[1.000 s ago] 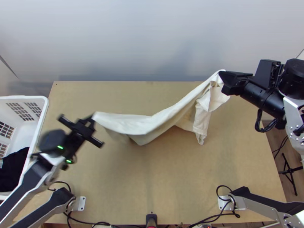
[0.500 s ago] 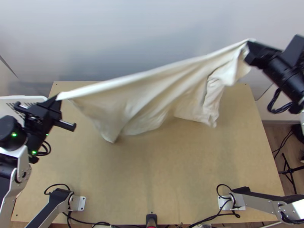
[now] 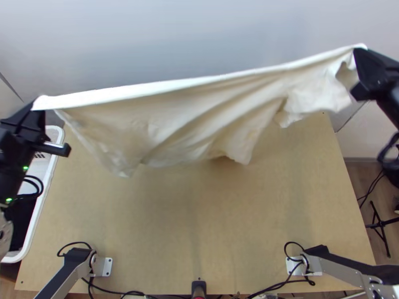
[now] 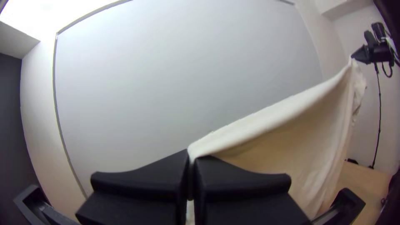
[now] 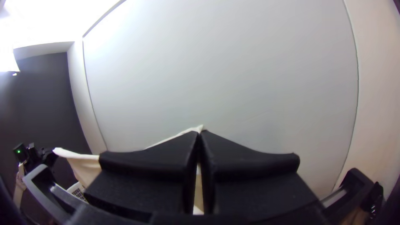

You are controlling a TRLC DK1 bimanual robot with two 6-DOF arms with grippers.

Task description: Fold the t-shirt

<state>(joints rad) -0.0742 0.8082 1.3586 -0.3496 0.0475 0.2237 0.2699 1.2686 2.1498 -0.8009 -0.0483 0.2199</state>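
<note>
Hanging shirt (image 3: pixel 199 112): spread above the table (image 3: pixel 199 224), probably so creases drop out before folding.
Left gripper (image 4: pixel 191 160): closed on one end of the upper edge, pulling it taut.
Right gripper (image 5: pixel 200 136): closed on the other end.

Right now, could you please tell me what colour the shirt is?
The shirt is a creamy off-white; it shows best in the top view.

A cream t-shirt (image 3: pixel 199 109) is held up at both ends over the far part of the desk (image 3: pixel 199 224), its top edge nearly straight, the rest hanging in loose, slanting creases to an uneven bottom.
</note>
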